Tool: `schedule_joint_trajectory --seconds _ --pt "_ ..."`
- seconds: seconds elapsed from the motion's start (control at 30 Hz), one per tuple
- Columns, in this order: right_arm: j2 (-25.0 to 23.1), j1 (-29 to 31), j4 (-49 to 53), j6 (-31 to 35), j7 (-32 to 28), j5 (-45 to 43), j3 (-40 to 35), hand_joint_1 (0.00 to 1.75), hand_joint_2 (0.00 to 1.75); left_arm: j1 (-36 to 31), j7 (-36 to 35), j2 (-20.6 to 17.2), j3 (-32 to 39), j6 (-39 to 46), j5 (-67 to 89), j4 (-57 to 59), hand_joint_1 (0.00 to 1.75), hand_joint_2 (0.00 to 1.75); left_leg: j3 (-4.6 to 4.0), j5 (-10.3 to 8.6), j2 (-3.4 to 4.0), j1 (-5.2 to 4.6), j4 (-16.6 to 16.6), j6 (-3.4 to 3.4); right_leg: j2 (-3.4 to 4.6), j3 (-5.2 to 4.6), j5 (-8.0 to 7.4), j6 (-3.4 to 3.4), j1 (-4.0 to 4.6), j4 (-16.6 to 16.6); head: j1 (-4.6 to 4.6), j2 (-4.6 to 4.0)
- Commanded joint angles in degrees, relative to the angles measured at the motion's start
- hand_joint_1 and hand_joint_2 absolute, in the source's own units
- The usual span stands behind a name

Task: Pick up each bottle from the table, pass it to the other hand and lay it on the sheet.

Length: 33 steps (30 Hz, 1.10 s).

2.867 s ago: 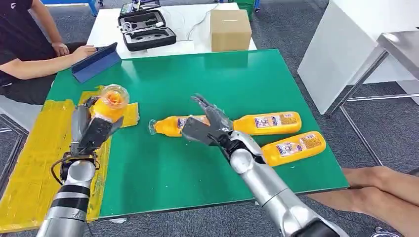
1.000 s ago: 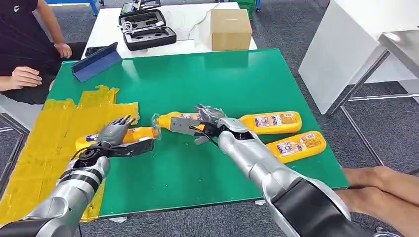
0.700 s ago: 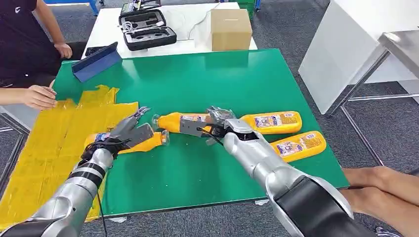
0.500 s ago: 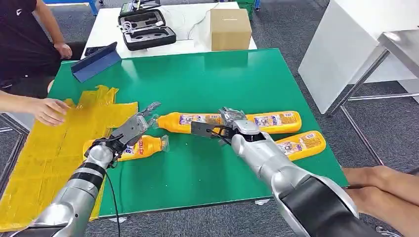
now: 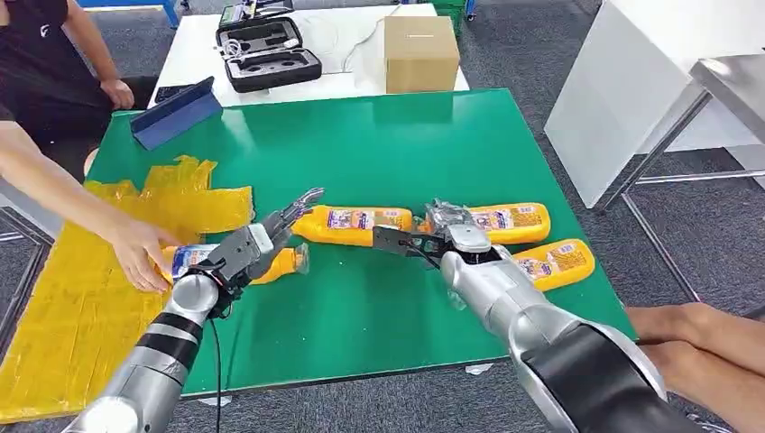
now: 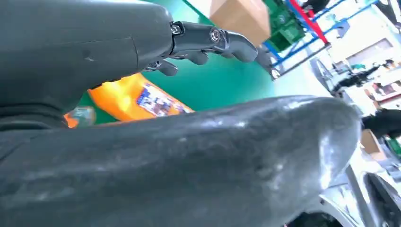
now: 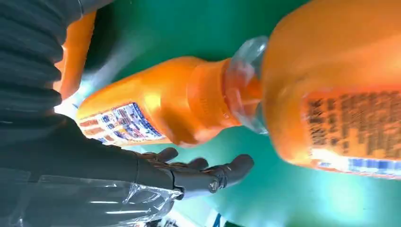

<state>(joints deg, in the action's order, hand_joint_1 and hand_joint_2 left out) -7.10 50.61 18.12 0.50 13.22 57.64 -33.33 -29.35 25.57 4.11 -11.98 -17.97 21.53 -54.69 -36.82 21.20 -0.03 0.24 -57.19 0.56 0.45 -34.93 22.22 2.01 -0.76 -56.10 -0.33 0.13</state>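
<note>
- One bottle (image 5: 236,262) is laid at the yellow sheet's (image 5: 81,280) edge, partly on the green tabletop (image 5: 379,144); a person's hand (image 5: 140,253) is touching it.
- Left hand (image 5: 257,242) is seen open just above that bottle, fingers spread, nothing held.
- Middle bottle (image 5: 354,224) lies between both hands; right hand (image 5: 433,236) is open at its base, not gripped.
- Two more bottles (image 5: 501,219) (image 5: 555,262) lie beside the right arm.
- Progress judged: one delivered, three left.
</note>
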Motion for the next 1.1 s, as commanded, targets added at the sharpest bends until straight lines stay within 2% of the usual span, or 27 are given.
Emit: schedule_joint_trajectory --seconds 0.03,0.73,1.1 --pt "-0.47 1.76 -3.36 0.53 -0.31 1.96 3.38 0.00 1.75 0.38 -0.94 -2.56 -6.82 0.52 -1.42 -2.96 0.00 0.00 0.13 0.13 0.00 0.01 -0.05 -0.04 -0.05 0.13 0.12 -0.09 0.02 -0.05 0.02 0.00" --pt "-1.96 1.75 -3.47 0.59 0.23 5.17 5.16 0.00 1.75 -0.24 -0.56 -2.43 -7.92 0.78 -2.98 -1.59 0.00 0.00 0.09 0.08 0.02 0.00 -0.03 -0.04 -0.02 0.07 0.08 -0.07 0.02 -0.06 0.00 0.00" --pt "-4.64 3.41 -3.45 -0.21 0.68 6.21 6.27 0.00 1.75 -1.39 0.07 -1.69 -8.75 0.29 -3.33 -0.32 0.00 0.00 0.02 0.06 0.02 -0.01 -0.05 -0.03 -0.02 0.00 0.07 -0.06 0.00 -0.09 0.00 0.00"
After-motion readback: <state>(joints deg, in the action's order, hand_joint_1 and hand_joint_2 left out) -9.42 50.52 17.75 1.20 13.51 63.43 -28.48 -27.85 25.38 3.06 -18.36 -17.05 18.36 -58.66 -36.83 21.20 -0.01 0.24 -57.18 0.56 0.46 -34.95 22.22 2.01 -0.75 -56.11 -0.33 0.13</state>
